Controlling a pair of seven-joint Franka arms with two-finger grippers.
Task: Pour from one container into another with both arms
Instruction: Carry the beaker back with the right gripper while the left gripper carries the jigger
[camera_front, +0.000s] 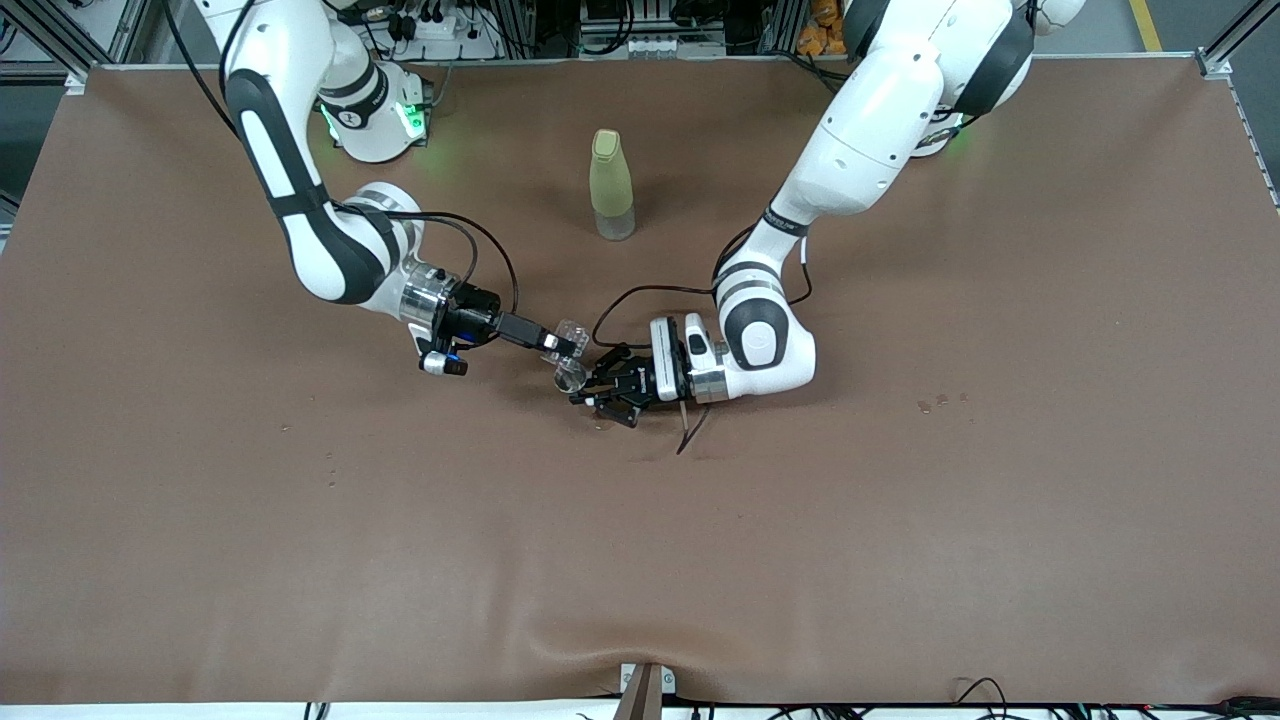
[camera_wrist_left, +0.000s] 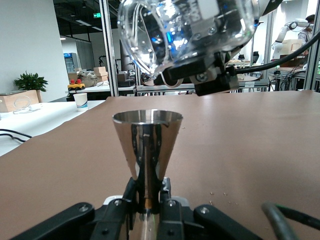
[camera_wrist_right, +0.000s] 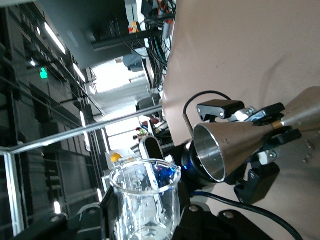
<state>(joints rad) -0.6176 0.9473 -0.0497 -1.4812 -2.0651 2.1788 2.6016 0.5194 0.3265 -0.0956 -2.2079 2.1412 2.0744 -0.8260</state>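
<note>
Mid-surface is crowded: right hand (camera_front: 562, 352) with the clear glass cup (camera_front: 570, 340) tilted just above the rim of the silvery measuring cup (camera_front: 572, 378), which the left hand (camera_front: 598, 388) clamps at its waist. No passage between the two hands. The arm's own black cable (camera_front: 690, 428) loops in the air just beside the left hand. Pale yellow-green bottle (camera_front: 611, 185) stands upright nearer the bases, well apart from both hands, blocking the middle lane there. Surface nearer the front camera lies open, as do both ends.
</note>
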